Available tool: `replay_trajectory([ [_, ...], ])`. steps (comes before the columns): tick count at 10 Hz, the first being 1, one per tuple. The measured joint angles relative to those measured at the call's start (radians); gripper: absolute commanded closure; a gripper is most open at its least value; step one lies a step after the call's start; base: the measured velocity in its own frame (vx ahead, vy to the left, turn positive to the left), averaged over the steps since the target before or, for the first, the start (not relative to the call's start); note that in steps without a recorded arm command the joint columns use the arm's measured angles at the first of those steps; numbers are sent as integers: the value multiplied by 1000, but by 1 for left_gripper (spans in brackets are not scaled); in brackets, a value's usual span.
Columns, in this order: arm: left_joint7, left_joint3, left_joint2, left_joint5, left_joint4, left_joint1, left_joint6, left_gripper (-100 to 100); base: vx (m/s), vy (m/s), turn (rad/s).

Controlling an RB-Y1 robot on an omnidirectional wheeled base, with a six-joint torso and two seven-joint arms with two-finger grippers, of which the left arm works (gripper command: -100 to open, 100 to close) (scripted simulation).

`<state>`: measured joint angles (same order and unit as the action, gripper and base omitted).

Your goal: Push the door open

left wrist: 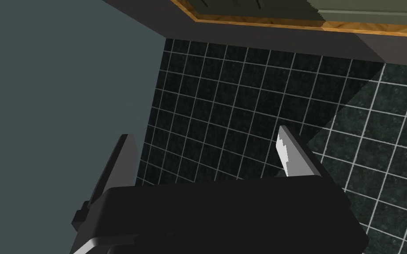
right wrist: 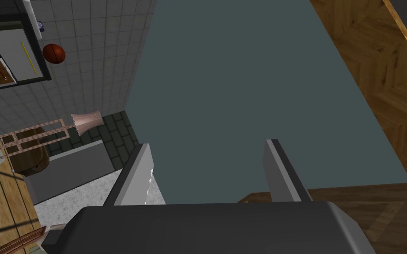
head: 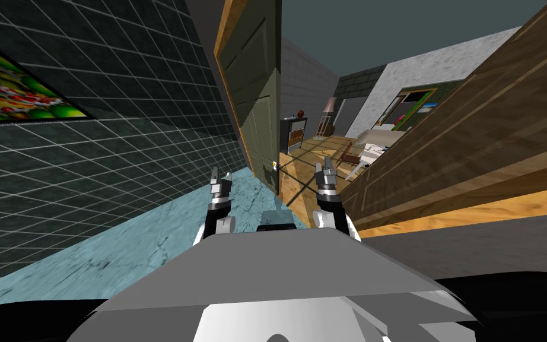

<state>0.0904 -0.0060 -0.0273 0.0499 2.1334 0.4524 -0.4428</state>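
Door [head: 259,101] is standing ajar just ahead, olive green in a wooden frame. It's sitting between the dark tiled wall [head: 118,148] and the wood-panelled wall [head: 474,136], and a wood-floored room is showing through the gap. Both grippers are hovering short of it, not touching. The left gripper [head: 221,175] is over the blue floor [head: 148,237] and the right gripper [head: 324,165] is facing the gap. Both are holding their fingers spread apart, gripping nothing.

A dark tiled wall [head: 118,148] carries a colourful picture [head: 11,83]. Pale blue floor [head: 148,237] lies at the wall's foot. Past the wall's far end are a wooden floor [head: 320,151], a dark cabinet [head: 293,135] and a floor lamp [head: 328,110].
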Motion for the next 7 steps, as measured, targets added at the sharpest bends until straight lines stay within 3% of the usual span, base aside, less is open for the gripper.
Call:
replay_trajectory([
  [4, -1, -35, -13, 5, -93, -34, -17, -100, 93, 62, -102],
  [7, -2, -64, -22, 9, -183, -53, -48, -100, 95, 67, -103],
])
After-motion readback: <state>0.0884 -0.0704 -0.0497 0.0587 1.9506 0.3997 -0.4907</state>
